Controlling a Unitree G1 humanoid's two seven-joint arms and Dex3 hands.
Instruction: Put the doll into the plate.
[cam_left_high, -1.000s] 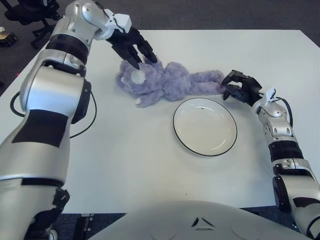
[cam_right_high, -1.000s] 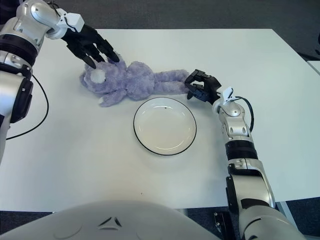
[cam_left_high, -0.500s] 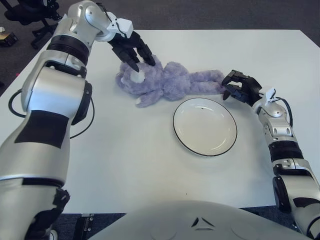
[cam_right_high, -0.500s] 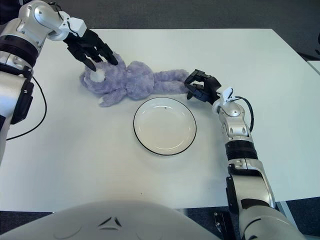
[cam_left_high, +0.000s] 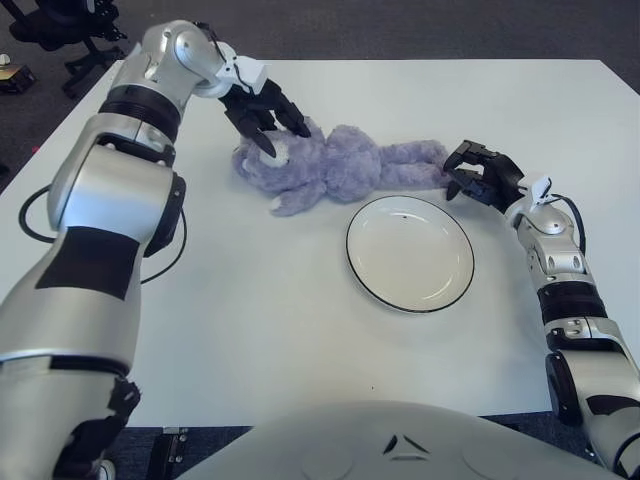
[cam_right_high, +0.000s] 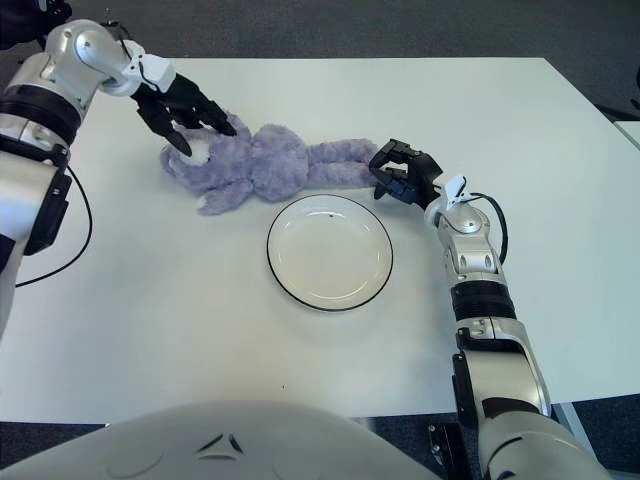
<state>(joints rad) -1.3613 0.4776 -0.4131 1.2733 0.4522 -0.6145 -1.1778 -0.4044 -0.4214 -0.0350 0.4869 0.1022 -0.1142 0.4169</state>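
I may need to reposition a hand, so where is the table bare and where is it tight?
Bare table lies nearer the robot than the plate and left of it, also far right. Crowded: the doll lies just beyond the plate, the left hand on its head, the right hand at its legs.

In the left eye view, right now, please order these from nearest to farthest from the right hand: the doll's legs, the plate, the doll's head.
1. The doll's legs: touching the right hand, just on its left.
2. The plate: in front of the doll, left of that hand and nearer the robot.
3. The doll's head: far left, under the left hand.
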